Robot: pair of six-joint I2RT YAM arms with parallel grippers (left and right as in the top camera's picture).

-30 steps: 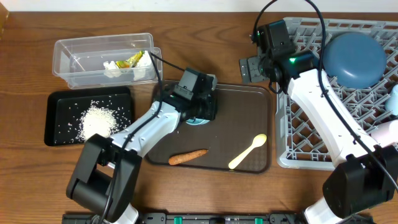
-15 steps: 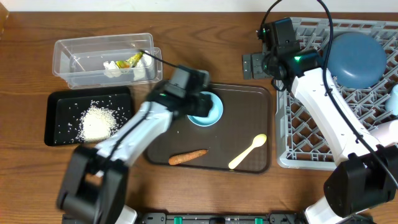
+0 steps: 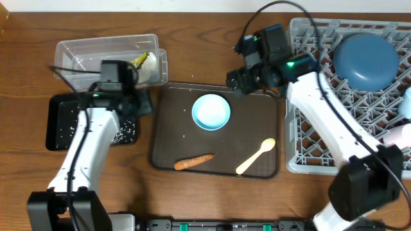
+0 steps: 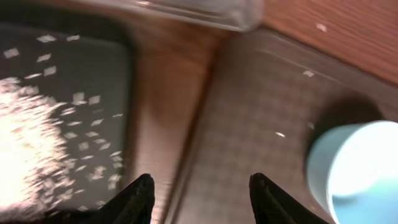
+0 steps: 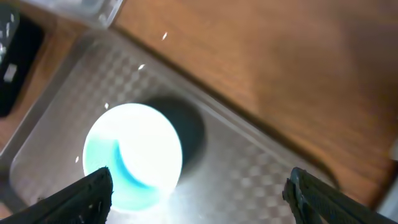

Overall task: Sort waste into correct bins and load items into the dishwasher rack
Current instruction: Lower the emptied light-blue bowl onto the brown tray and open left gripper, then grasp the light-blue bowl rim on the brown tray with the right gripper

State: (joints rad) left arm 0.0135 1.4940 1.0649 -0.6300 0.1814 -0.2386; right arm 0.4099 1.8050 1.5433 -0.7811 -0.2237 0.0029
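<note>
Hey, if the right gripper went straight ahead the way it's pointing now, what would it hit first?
Likely the brown tray, right beside the light-blue bowl, or the bowl's rim itself; depth is unclear.

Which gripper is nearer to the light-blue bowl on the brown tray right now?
Right. The right gripper hovers at the brown tray's back edge, just beyond the bowl; the left gripper is farther off, at that tray's left edge beside the black tray.
</note>
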